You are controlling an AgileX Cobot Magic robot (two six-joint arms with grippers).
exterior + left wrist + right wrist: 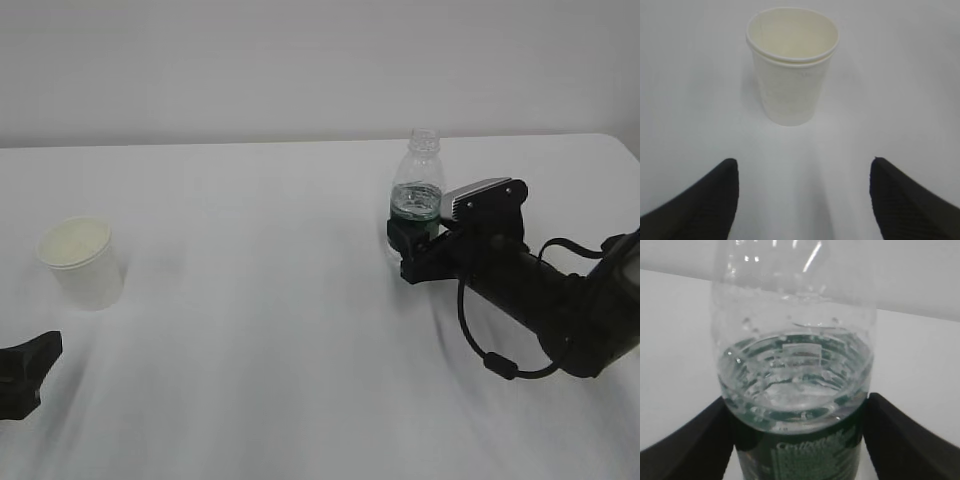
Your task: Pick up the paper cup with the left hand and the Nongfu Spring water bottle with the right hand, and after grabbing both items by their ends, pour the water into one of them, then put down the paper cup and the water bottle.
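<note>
Right gripper (pixel 412 243) sits with its jaws wide around the label band of the Nongfu Spring water bottle (pixel 416 190), upright mid-table on the right; from the frames I can't tell if the pads actually bite or just flank it. With no cap and the water (pixel 795 385) partway up, an off-centre squeeze could tip or slosh it. Left gripper (pixel 802 200) is wide open and empty, well short of the paper cup (pixel 791 65) standing far left, so a fast approach could knock that light cup over.

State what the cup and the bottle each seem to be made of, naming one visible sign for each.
Paper cup: seemingly matte white paper or thin card, with a rolled rim and an opaque wall.
Water bottle: likely clear glossy plastic, with a see-through ribbed wall, bright highlights, water visible inside and a printed dark green label.
</note>
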